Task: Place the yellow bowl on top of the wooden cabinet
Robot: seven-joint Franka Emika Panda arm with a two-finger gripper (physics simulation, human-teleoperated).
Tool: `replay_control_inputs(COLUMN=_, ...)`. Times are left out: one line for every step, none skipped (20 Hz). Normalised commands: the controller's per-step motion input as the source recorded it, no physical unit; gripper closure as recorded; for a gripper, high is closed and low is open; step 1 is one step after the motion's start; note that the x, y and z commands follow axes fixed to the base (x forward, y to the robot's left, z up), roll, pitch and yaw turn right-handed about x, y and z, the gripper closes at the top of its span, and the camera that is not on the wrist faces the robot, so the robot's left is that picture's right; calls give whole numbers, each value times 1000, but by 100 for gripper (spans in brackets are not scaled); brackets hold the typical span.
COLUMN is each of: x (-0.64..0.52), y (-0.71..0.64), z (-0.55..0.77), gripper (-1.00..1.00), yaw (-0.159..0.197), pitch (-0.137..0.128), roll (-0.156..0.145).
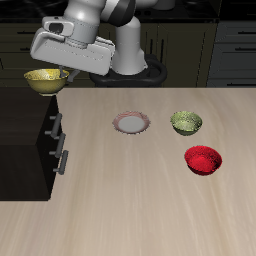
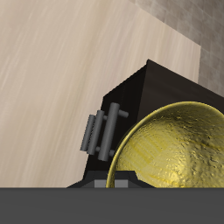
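Dark wooden cabinet (image 1: 30,140) w/ silver bar handles (image 1: 58,140) sits at table edge. Above its top, yellow bowl (image 1: 46,80) hangs tilted, rim clamped in gripper (image 1: 62,66). Across the light tabletop (image 1: 140,200): small plate (image 1: 131,123), then olive-green bowl (image 1: 186,122), then red bowl (image 1: 204,159) nearer front.

The arm (image 1: 110,25) is glossy light grey with rounded, bulging segments and dark joints. Its wrist block (image 1: 68,48) is a boxy, paler grey.
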Motion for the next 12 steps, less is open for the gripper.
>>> replay_control_inputs(x=0, y=0, z=0, gripper=100, yaw=0, pitch=0, roll=0)
replay_control_inputs(x=-120, y=-588, z=244, gripper=100, yaw=-44, pitch=-12, roll=-84)
replay_control_inputs(x=-51, y=-250, z=66, gripper=100, yaw=5, pitch=-21, roll=-38)
replay_control_inputs(x=-41, y=-248, z=5, gripper=100, yaw=2, pitch=-6, roll=-4)
replay_control_inputs(x=-24, y=37, z=-9, gripper=100, yaw=0, pitch=0, roll=0)
replay_control_inputs(x=-40, y=-522, z=-104, gripper=100, yaw=-60, pitch=40, roll=-54)
replay_control_inputs(x=41, y=-431, z=-2, gripper=100, yaw=25, pitch=-14, roll=-33)
replay_control_inputs(x=39, y=-249, z=-7, gripper=100, yaw=-42, pitch=28, roll=16)
replay_control_inputs(x=0, y=0, z=0, gripper=100, yaw=0, pitch=0, roll=0)
replay_control_inputs(x=193, y=-615, z=214, gripper=100, yaw=-132, pitch=-32, roll=-107)
replay_control_inputs(x=137, y=-170, z=14, gripper=100, yaw=-62, pitch=20, roll=20)
replay_control_inputs(x=-114, y=12, z=-9, gripper=100, yaw=0, pitch=0, roll=0)
